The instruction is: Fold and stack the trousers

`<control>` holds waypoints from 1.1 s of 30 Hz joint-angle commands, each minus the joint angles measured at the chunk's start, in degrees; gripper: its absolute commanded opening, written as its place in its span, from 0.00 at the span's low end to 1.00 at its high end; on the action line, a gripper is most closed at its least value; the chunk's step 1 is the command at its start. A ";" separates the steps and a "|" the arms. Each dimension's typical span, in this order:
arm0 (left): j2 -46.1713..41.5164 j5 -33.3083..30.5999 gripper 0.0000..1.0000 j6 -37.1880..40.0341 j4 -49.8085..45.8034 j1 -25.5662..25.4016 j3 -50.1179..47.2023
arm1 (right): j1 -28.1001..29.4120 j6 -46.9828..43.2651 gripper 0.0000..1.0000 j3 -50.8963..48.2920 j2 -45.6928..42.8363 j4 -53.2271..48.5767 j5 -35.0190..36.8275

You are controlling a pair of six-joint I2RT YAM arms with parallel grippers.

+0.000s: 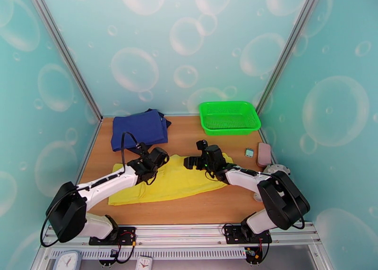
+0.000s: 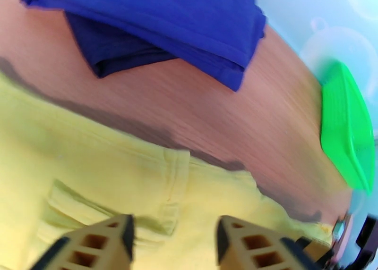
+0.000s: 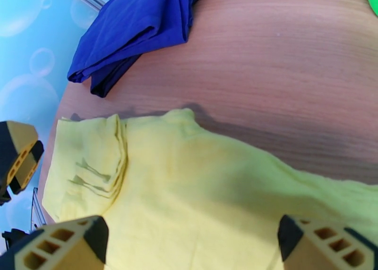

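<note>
Left gripper (image 2: 175,233) and right gripper (image 3: 189,240) hung jaws apart, empty, over trousers (image 1: 177,183) mid-tabletop (image 1: 212,209); best pinch matching corners, fold evenly.

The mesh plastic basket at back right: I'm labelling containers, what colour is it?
The mesh plastic basket is bright green, clearest in the top external view.

You have bare table (image 1: 189,136) behind the yellow trousers (image 1: 175,183), and a narrow bare strip along the near edge. Folded navy clothes (image 1: 139,128) block the back left and a green basket (image 1: 229,132) the back right, with an open lane between them. A pink case (image 1: 263,154) and a small box (image 1: 249,152) crowd the right edge.
</note>
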 commanded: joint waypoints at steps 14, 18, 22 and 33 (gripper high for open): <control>-15.56 25.86 0.72 12.80 15.95 13.61 -25.32 | 0.01 -1.75 0.99 0.74 3.38 -0.79 1.29; -13.07 26.07 0.73 12.88 14.24 13.91 -25.40 | -0.02 -2.06 0.99 0.66 2.86 -1.02 1.82; -12.34 28.18 0.73 13.14 14.02 14.00 -25.78 | -0.02 -2.07 0.99 0.46 2.45 -0.95 2.05; -18.21 22.03 0.77 13.12 1.68 12.61 -23.38 | -0.15 -2.04 0.99 0.48 2.36 -1.11 1.61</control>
